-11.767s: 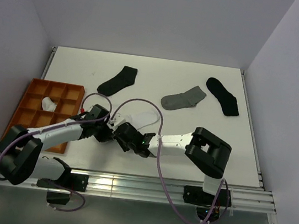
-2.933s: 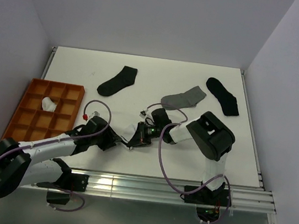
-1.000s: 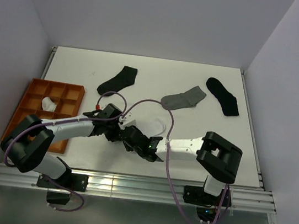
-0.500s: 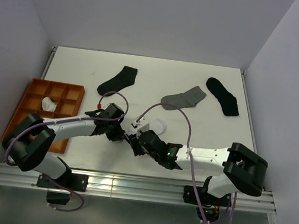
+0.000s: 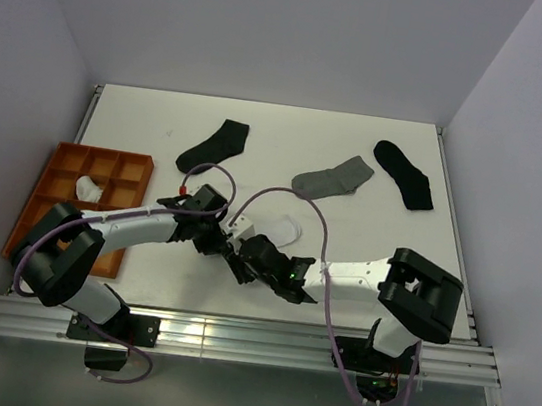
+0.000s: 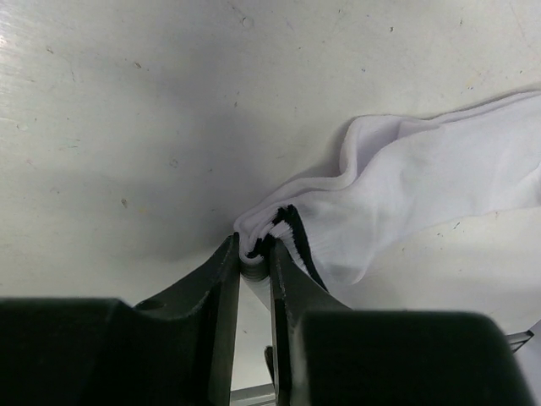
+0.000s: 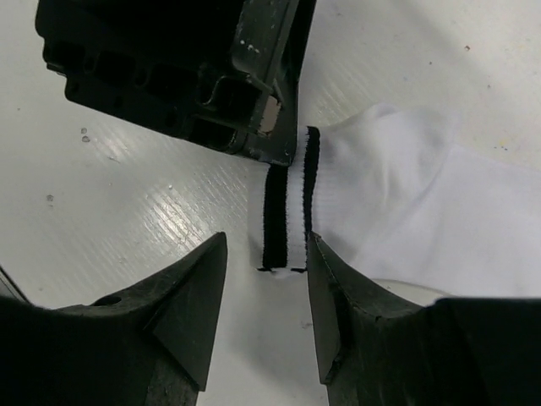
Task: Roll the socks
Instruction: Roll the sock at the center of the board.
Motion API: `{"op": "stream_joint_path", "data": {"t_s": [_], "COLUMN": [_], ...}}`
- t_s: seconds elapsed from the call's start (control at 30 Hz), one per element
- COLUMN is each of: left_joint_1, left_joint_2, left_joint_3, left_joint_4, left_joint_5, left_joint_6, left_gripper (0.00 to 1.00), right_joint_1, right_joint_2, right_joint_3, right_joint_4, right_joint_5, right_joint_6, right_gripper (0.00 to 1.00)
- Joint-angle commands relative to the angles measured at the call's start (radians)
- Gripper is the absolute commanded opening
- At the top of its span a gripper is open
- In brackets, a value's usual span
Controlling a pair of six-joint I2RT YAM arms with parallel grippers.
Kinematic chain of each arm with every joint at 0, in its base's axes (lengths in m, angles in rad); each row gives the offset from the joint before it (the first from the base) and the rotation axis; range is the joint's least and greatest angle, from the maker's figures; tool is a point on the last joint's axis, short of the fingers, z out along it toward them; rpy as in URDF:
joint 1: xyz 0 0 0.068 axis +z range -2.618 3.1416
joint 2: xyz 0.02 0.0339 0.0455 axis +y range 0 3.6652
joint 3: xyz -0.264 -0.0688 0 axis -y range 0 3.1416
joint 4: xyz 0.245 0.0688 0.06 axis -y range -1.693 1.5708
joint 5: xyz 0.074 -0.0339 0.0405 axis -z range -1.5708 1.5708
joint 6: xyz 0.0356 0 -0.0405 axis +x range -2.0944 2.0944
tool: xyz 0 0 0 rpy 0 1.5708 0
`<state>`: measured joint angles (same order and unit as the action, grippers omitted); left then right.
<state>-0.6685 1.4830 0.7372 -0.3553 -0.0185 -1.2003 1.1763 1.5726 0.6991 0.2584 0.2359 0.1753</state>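
A white sock with two black cuff stripes (image 5: 284, 229) lies flat on the table near the front middle. My left gripper (image 6: 254, 246) is shut on its cuff, pinching the folded edge between both fingers; from above it (image 5: 217, 243) sits just left of the sock. My right gripper (image 7: 266, 245) is open, its fingers standing on either side of the striped cuff end (image 7: 287, 203) without touching it. In the top view it (image 5: 239, 262) is right beside the left gripper. A grey sock (image 5: 332, 179) lies flat farther back.
Two black socks (image 5: 213, 146) (image 5: 404, 174) lie flat at the back of the table. An orange compartment tray (image 5: 104, 151) stands at the left with a small white bundle (image 5: 87, 189) in one cell. The left gripper's body (image 7: 186, 68) fills the right wrist view's top.
The right arm's elbow swung out to the right and came partly back, while its gripper stayed at the cuff. The left gripper kept its grip on the cuff.
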Motion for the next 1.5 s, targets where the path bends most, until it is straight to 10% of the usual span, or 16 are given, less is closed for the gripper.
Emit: {"op": "stream_joint_path", "data": {"t_s": [0.0,0.37,0.63,1.17,1.47], "left_joint_1": [0.006,0.041,0.135,0.176,0.135], "left_joint_2": [0.034,0.028,-0.096,-0.398,-0.466], "left_joint_3": [0.002,-0.027,-0.113,-0.243,-0.375], "left_joint_4": [-0.056,-0.05,-0.059,0.18,0.346], "left_joint_5": [-0.034,-0.011,-0.014,-0.037,0.009], "left_joint_6": [0.028,0.019,0.022,-0.051,-0.067], "left_gripper": [0.22,0.24,0.24,0.66,0.65], "right_joint_1": [0.014,0.046,0.043,-0.266,-0.434], "right_joint_2": [0.042,0.179,0.245,0.219,0.253], "right_joint_3": [0.051,0.114,0.171,0.189,0.053], "right_joint_4": [0.03,-0.028,-0.1,-0.163,0.12], "right_joint_5": [0.008,0.051,0.014,-0.697,-0.991], "right_joint_6": [-0.037,-0.072,-0.082,0.185,0.51], "right_gripper": [0.5,0.38,0.09,0.0,0.0]}}
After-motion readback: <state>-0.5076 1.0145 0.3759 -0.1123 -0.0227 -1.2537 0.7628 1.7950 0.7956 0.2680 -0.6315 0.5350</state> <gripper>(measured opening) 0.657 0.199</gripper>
